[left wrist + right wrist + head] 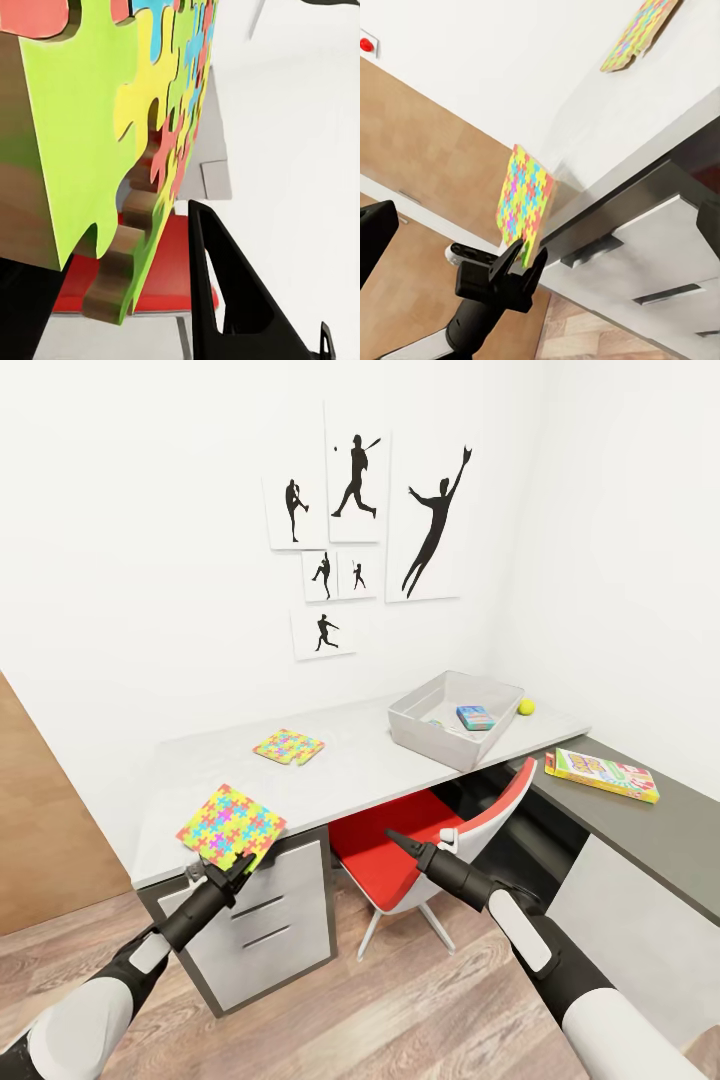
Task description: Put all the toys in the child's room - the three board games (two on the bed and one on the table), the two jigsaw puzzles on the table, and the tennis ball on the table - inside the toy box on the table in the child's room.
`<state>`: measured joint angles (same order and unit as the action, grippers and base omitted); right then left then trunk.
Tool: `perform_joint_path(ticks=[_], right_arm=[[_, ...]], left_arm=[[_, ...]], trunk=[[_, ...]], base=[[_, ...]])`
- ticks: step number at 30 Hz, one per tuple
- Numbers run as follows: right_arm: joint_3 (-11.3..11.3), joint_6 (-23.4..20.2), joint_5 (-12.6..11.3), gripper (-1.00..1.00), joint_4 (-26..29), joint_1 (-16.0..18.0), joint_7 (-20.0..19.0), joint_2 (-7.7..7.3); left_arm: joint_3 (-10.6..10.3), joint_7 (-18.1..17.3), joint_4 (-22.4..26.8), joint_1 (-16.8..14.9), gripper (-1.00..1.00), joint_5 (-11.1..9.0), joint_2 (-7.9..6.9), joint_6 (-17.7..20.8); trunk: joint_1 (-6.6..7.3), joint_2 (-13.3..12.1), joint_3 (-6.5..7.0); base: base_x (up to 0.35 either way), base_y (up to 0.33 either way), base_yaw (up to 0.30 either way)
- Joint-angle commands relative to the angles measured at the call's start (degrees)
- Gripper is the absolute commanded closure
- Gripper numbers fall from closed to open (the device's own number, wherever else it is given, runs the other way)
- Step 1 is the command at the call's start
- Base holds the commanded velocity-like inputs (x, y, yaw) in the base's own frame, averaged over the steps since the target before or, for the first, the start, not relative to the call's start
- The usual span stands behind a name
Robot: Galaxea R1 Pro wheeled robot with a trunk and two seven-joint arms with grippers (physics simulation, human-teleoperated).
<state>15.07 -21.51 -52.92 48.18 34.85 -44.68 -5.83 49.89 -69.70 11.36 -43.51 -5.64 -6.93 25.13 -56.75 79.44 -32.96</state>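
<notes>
- Left gripper [232,872], lower left, pinches the near jigsaw puzzle [232,826] by its edge; a thin, stiff, light slab, likely to pivot.
- Right gripper [393,838], mid-frame, looks open and empty.

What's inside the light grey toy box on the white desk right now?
The shallow light-grey toy box holds one small board game with a blue and orange cover, lying near its far side. The near wall hides part of the floor, so anything lying flat there cannot be seen.

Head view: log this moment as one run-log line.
left gripper: shut on near jigsaw puzzle, lifted at table edge | right gripper: empty, open | toy box: one small box inside
</notes>
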Motion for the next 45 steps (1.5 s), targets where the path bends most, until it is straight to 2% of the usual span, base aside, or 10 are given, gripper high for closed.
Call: perform_joint_path(ticks=[1, 5, 8, 15, 20, 23, 32, 39, 42, 45], right_arm=[[0.1, -0.5, -0.6, -1.00, 0.0, 0.0, 0.0, -0.05], [0.1, -0.5, -0.6, -1.00, 0.0, 0.0, 0.0, -0.06], [0.1, -0.5, -0.6, -1.00, 0.0, 0.0, 0.0, -0.06], [0.1, -0.5, -0.6, -1.00, 0.0, 0.0, 0.0, -0.06], [0.1, -0.5, -0.6, -1.00, 0.0, 0.0, 0.0, -0.04], [0.1, -0.5, -0.6, -1.00, 0.0, 0.0, 0.0, -0.05], [0.1, -0.5, -0.6, -1.00, 0.0, 0.0, 0.0, -0.04], [0.1, -0.5, -0.6, -1.00, 0.0, 0.0, 0.0, -0.03], [0.1, -0.5, -0.6, -1.00, 0.0, 0.0, 0.0, -0.05], [0.1, -0.5, -0.6, -1.00, 0.0, 0.0, 0.1, -0.03]], left_arm=[[-0.4, -0.1, 0.0, 0.0, 1.00, -0.5, -0.05, 0.6], [-1.2, -0.1, 0.1, 0.0, 1.00, -0.5, -0.18, 0.7], [-3.1, -0.3, 0.2, -0.1, 1.00, -0.4, -0.34, 0.8], [-7.1, -4.8, 1.2, -0.1, 1.00, -0.3, -0.65, 1.6], [-11.5, -6.3, 5.5, -0.1, 1.00, -0.3, -0.86, 6.1], [-12.5, -6.5, 7.3, -0.1, 1.00, -0.2, -1.02, 8.7], [-13.0, -6.6, 8.1, -0.1, 1.00, -0.3, -1.00, 9.5], [-15.6, -6.8, 8.2, -0.1, 1.00, -0.4, -0.79, 10.1], [-16.1, -6.8, 8.3, -0.1, 1.00, -0.3, -0.91, 13.5], [-17.7, -6.8, 8.4, -0.1, 1.00, -0.3, -1.06, 16.1]], trunk=[[0.00, 0.0, -0.05], [0.00, 0.0, -0.05], [0.00, 0.0, -0.05], [0.00, 0.0, -0.05], [0.00, 0.0, -0.05], [0.00, 0.0, -0.05], [0.00, 0.0, -0.05], [0.00, 0.0, -0.05], [0.00, 0.0, -0.05], [0.00, 0.0, -0.05]], base=[[0.000, 0.000, 0.000], [0.000, 0.000, 0.000], [0.000, 0.000, 0.000], [0.000, 0.000, 0.000], [0.000, 0.000, 0.000], [0.000, 0.000, 0.000], [0.000, 0.000, 0.000], [0.000, 0.000, 0.000], [0.000, 0.000, 0.000], [0.000, 0.000, 0.000]])
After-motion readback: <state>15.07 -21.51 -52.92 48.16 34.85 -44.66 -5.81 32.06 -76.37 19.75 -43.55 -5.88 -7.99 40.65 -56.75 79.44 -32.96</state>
